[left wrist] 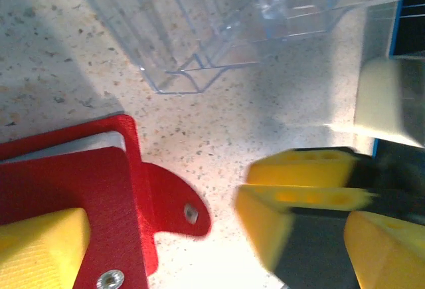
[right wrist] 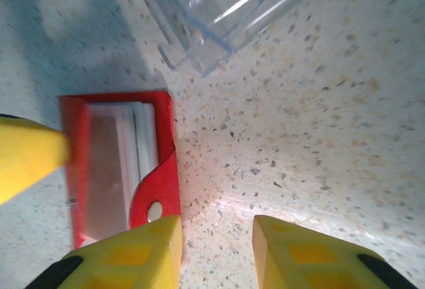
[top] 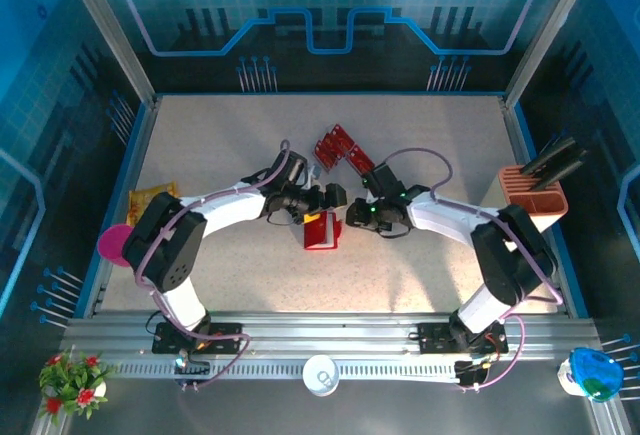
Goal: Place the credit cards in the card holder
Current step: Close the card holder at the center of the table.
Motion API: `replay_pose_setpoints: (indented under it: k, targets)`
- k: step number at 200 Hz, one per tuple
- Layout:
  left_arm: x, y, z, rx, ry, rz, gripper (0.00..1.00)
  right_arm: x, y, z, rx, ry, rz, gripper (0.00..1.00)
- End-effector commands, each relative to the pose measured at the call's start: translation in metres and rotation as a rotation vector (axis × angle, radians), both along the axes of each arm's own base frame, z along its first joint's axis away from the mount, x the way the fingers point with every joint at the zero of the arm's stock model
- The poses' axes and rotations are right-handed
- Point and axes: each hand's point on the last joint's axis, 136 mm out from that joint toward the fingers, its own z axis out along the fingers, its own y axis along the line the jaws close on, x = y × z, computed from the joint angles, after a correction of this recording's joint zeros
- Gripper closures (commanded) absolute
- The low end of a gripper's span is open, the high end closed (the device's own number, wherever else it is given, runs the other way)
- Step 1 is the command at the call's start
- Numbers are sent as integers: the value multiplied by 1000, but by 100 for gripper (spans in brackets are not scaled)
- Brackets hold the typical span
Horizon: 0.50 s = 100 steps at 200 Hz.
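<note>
Right gripper [right wrist: 216,256] is hovering narrowly parted, empty, beside the card holder [right wrist: 119,169] mid-table, left gripper [left wrist: 212,256] standing wide over it; credit cards [top: 340,148] are lying just behind, likely needing a thin edge pinch.

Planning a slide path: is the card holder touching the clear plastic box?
Apart. Right wrist view shows bare speckled table between the card holder and the nearest corner of the clear plastic box.
</note>
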Motion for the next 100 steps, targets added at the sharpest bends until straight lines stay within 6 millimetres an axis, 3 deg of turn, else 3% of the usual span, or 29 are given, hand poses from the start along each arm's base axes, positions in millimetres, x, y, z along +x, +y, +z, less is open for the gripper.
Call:
replay_pose_setpoints:
  k: [1,45,68,100]
  targets:
    - [-2,-1,-12,21,57,7,1,-6,-21,7,-26,15,-44,66]
    - [-15,7,-40,77,152,6,1,-17,-40,13,-38,14,-85,65]
    - [-10,5,-27,69,135,2,1,-18,-39,23,-24,1,-69,65]
    - [8,-2,10,16,83,-1,1,-21,-25,35,-6,-27,-13,66]
